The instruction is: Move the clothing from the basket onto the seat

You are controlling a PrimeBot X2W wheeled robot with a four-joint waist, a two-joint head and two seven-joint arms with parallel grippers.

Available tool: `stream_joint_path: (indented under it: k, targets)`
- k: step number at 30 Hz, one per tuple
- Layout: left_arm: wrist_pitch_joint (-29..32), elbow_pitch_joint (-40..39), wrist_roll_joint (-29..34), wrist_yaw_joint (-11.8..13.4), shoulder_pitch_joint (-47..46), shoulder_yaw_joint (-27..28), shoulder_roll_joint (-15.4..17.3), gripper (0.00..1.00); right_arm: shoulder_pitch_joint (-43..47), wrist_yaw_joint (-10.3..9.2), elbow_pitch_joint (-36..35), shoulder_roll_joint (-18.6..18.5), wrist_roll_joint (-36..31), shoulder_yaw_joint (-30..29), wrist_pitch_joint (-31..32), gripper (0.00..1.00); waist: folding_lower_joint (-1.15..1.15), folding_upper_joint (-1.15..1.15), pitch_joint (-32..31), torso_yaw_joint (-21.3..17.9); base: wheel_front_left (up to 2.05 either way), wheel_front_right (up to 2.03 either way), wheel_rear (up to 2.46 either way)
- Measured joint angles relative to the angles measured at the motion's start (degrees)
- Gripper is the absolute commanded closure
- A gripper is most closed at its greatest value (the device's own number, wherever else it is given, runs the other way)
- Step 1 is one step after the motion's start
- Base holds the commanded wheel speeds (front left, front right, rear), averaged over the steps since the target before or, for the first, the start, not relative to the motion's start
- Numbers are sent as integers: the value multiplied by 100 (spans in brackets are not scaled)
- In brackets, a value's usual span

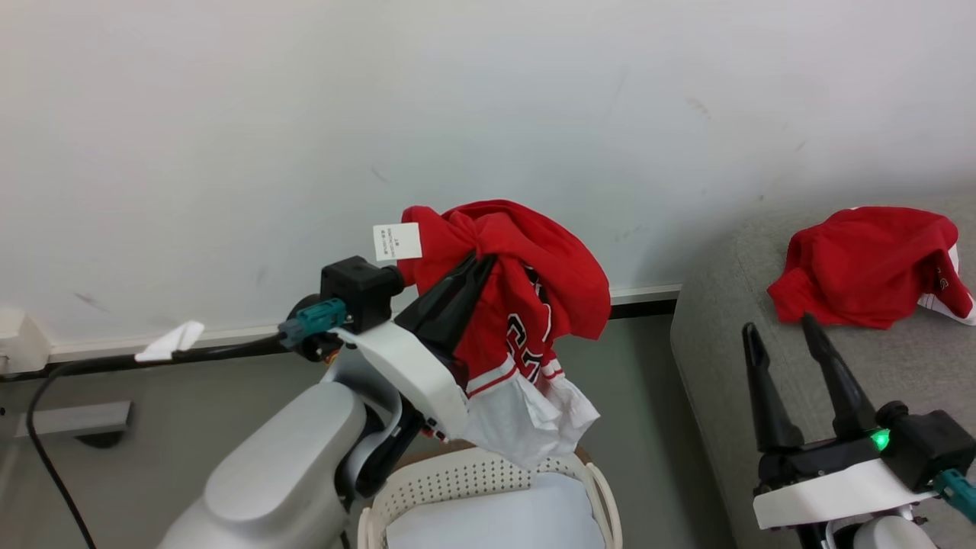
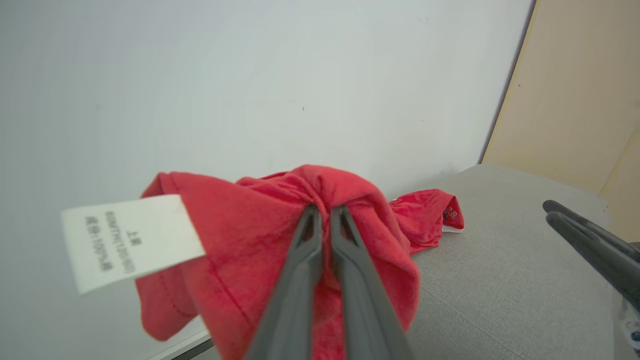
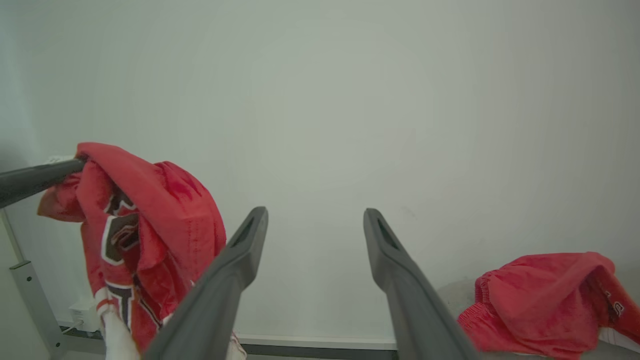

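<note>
My left gripper point(image 1: 479, 263) is shut on a red garment point(image 1: 518, 305) with black-and-white lettering, white stripes and a white tag, holding it in the air above the white basket point(image 1: 465, 476). The left wrist view has the fingers point(image 2: 305, 250) pinching the red cloth point(image 2: 240, 250). A second red garment point(image 1: 869, 263) lies crumpled on the grey seat point(image 1: 732, 335) at the right, also seen in the right wrist view point(image 3: 540, 300). My right gripper point(image 1: 781, 332) stands open over the seat's front, nothing between its fingers.
A flat white sheet point(image 1: 503, 515) lies inside the basket. A white wall point(image 1: 488, 114) with a dark baseboard stands behind. A black cable point(image 1: 46, 450) and a wall box are at the left. Grey floor separates basket and seat.
</note>
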Motion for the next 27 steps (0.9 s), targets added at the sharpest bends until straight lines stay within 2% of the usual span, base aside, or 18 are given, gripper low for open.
stream_joint_path:
  k: [6, 13, 19, 27]
  targets:
    - [157, -482, 0, 181, 90, 5, 138, 100, 15, 0, 48, -9, 64, 398, 0, 0, 0, 0, 21, 6, 0, 0, 0]
    - [245, -713, -1, 232, 115, -65, 144, 100, -51, 0, 220, -63, 154, 1111, 0, 0, 1, 0, 26, 118, 0, 0, 0]
    - [247, -747, -1, 230, 115, -165, 42, 100, -275, 0, 527, -143, 225, 2016, 0, 0, 1, 0, 15, 306, 0, 0, 0]
    - [286, -788, 1, 149, 113, -387, -180, 100, -662, 0, 1224, -8, 614, 2492, 0, 0, 1, 0, -19, 640, 0, 0, 0]
